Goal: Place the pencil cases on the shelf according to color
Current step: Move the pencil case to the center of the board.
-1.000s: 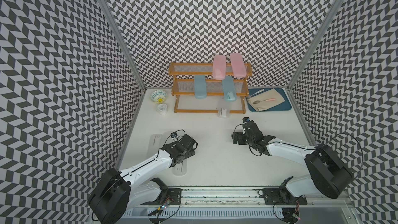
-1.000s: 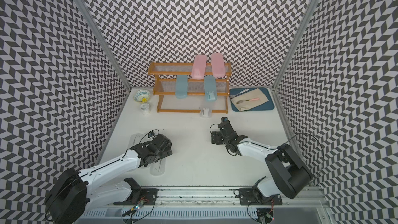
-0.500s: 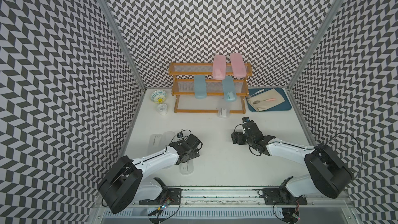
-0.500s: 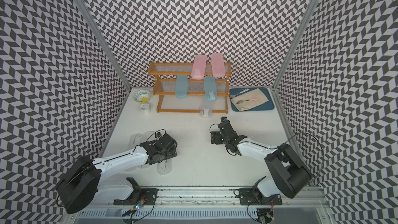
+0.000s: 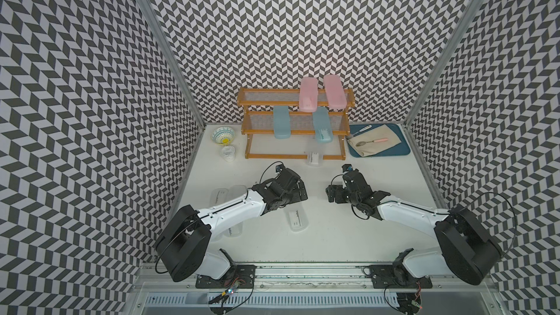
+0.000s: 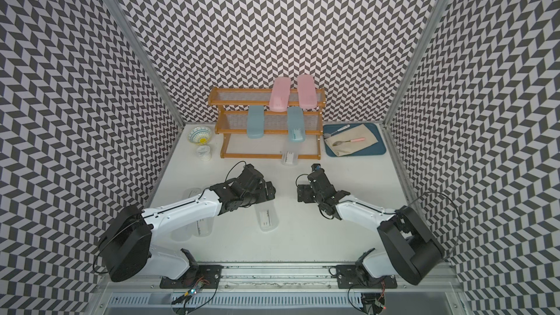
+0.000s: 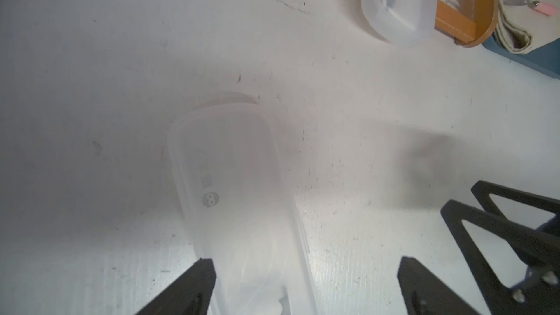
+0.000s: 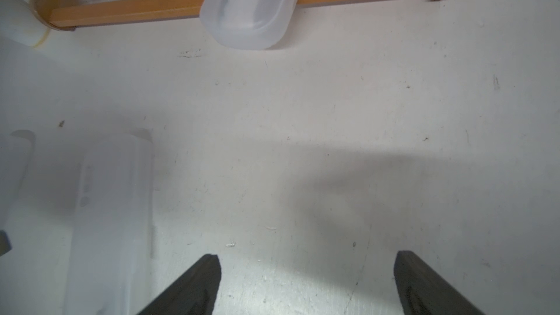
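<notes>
1. Left gripper (image 5: 298, 192), jaws wide and empty, has moved right and up the frame since a second ago and now hangs over a frosted clear case (image 5: 295, 219). The right gripper (image 5: 331, 193), equally agape and empty, is unmoved.
2. The left wrist view shows that case's printed logo most clearly.
3. On the shelf (image 5: 278, 156), pink cases (image 5: 308, 94) sit on the top tier and teal cases (image 5: 281, 122) on the middle one. The blue tray (image 5: 405, 146) holds a cloth (image 5: 381, 146) and a spoon (image 5: 371, 141).

A patterned bowl (image 5: 223, 135) is sitting at the far left corner of the white table (image 5: 333, 243); a small white tub (image 5: 228, 153) is standing just beside it; a blue tray (image 5: 405, 146) is lying at the far right, carrying a beige cloth (image 5: 386, 133); a pink-handled spoon (image 5: 371, 142) is resting on the cloth; a second utensil (image 5: 362, 129) is lying just beyond it.
</notes>
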